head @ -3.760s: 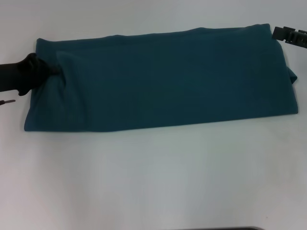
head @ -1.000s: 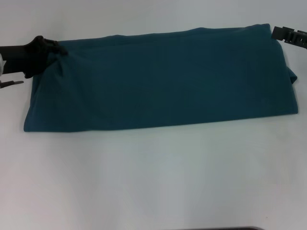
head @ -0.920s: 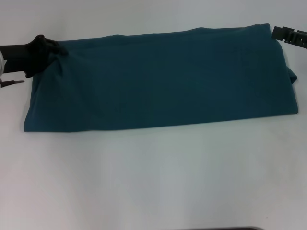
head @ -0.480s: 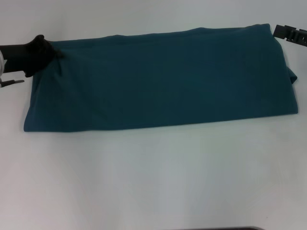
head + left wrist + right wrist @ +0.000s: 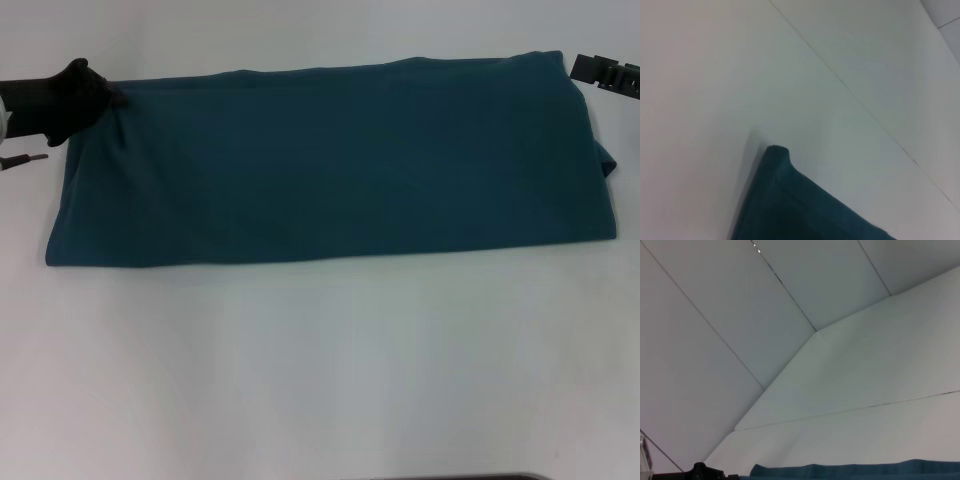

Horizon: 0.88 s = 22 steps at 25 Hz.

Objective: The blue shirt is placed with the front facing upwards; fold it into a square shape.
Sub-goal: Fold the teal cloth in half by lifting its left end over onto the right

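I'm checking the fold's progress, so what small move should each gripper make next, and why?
Probably the left opens and lets go of the cloth, while the right stays still. The blue shirt lies as a long flat band, not square. The left gripper sits at its far left corner, the right gripper at its far right corner.

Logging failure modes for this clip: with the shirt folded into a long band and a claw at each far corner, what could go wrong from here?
1. The left claw sits on just the tip of the blue shirt's far left corner; such a shallow hold might slip or catch only the top layer.
2. The right claw sits at the far right corner's edge; uneven lifting could skew the band, leaving no square.
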Available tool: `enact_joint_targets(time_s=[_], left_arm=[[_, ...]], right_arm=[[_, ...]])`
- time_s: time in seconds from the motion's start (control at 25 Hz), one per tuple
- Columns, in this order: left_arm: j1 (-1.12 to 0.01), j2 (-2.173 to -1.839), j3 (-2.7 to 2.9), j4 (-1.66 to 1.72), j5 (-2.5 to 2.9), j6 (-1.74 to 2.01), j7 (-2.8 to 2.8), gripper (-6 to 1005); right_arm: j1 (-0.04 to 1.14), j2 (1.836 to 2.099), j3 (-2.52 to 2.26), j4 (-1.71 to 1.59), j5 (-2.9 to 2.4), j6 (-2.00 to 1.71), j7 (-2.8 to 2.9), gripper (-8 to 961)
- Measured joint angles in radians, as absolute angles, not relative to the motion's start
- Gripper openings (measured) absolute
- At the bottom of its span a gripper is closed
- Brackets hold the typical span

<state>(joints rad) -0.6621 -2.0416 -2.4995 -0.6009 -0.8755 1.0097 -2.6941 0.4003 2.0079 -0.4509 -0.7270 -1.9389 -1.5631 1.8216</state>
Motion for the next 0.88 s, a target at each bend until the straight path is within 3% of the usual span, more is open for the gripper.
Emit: enact_joint_targets(time_s=[0.4, 0.6, 0.88], left_arm=[[-0.617, -2.037, -2.500, -0.685, -0.895, 1.013, -2.701, 139], [-0.580, -2.046, -2.506, -0.739, -0.957, 1.139, -2.709, 283], [-0.569, -2.093, -2.506, -0.708, -0.967, 1.181, -2.693, 520]], right_arm=[[0.403, 2.008, -0.451, -0.726, -1.939, -1.563, 1.821, 616], [0.403, 2.008, -0.451, -0.726, -1.939, -1.563, 1.824, 616], [0.404, 2.008, -0.451, -0.726, -1.939, -1.563, 1.822, 616]])
